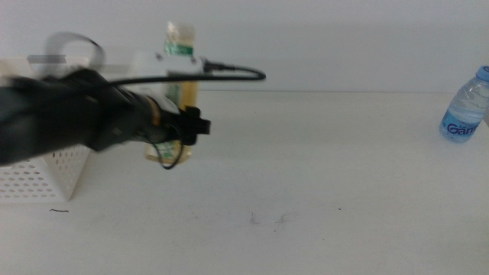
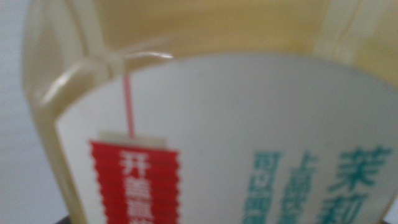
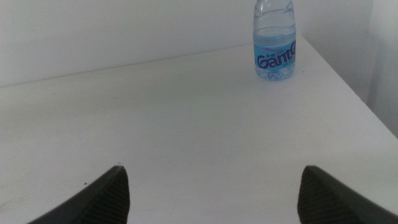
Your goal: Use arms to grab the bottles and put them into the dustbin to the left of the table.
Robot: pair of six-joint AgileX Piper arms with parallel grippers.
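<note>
The pale-yellow tea bottle with a green label is held above the table just right of the dustbin. My left arm reaches in from the left, blurred, and its gripper holds the bottle's lower body. The tea bottle's label fills the left wrist view at very close range, and the jaws do not show there. The clear water bottle with a blue label stands at the far right; it also shows in the right wrist view. My right gripper is open and empty, well short of it. The red can is out of view.
The white table has small dark scuff marks near the front. A black cable loops over the left arm. The table's right edge runs close behind the water bottle.
</note>
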